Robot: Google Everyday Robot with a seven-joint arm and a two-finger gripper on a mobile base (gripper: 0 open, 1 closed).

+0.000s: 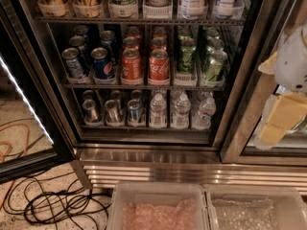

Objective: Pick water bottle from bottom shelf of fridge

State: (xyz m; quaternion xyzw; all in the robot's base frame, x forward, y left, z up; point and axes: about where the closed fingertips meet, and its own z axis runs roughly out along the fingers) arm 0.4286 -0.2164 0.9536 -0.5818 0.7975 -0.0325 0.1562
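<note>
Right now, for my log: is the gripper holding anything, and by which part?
Nothing seen in it: the gripper hangs at the right, outside the fridge, apart from the water bottles on the bottom shelf.

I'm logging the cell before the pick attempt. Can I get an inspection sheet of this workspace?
Surface: bottom shelf, slim silver cans on its left half.
Job's things: water bottle upright at the front, more in rows beside it; fridge door open.
Clutter: soda cans on the rack above; two clear bins below.
Grippers: gripper at right, outside the fridge, apart from the bottles.
Cables: black cables and orange cable on the floor.
Surroundings: steel grille at the base.
</note>
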